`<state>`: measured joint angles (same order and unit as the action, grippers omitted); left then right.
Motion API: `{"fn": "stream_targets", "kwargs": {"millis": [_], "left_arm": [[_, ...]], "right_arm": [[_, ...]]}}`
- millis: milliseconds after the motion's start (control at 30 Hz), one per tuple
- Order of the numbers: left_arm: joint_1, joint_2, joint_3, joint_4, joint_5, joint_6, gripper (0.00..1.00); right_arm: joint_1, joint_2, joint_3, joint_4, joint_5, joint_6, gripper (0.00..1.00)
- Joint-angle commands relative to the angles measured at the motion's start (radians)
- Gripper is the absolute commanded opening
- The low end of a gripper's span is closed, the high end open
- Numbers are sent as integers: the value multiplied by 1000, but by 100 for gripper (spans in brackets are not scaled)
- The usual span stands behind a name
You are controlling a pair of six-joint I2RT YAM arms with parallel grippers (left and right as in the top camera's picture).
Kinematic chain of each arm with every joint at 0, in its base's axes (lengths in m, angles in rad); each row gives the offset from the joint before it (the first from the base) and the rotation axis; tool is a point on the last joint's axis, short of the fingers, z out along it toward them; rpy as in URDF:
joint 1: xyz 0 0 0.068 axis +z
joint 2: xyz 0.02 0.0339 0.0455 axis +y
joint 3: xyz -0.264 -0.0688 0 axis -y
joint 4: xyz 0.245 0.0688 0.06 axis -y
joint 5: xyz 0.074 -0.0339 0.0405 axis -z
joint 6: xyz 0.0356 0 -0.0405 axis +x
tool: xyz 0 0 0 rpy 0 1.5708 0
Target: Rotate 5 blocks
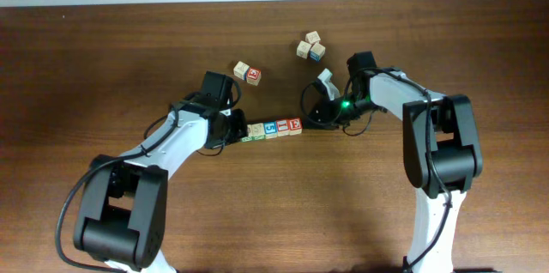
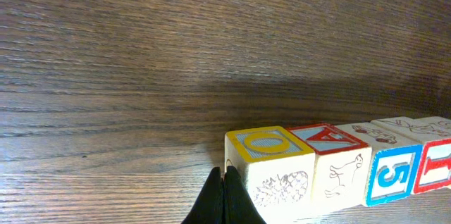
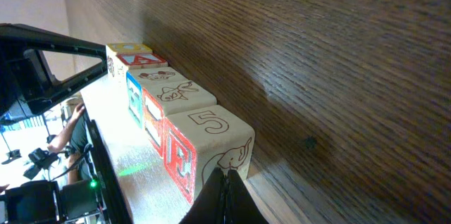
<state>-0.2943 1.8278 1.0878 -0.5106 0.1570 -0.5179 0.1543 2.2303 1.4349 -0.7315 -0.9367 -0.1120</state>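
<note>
You have a dark, finely grained wooden table (image 1: 274, 230) with the 5 blocks (image 1: 273, 128), pale square-edged letter cubes, in one straight line mid-table. Your left gripper (image 2: 225, 194) is pinched closed and empty at the yellow-topped end, and your right gripper (image 3: 227, 194) is closed and empty at the red-lettered end. The left wrist view cuts off the last cube.

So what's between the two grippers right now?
Only the five-block line: overhead, it spans from the shut left gripper to the shut right gripper. Each wrist view shows its gripper at one end of it.
</note>
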Motion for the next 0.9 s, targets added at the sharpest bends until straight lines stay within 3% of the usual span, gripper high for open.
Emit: {"fn": "stream_targets", "kwargs": {"millis": [0,867], "left_arm": [[-4,13,-8,5,31,-8,0],[-4,13,-8,10,34,-8,0]], "right_arm": [[28,7,15,-30,-33,-11,4],[59,-32,94,-94,-107,-3,4]]}}
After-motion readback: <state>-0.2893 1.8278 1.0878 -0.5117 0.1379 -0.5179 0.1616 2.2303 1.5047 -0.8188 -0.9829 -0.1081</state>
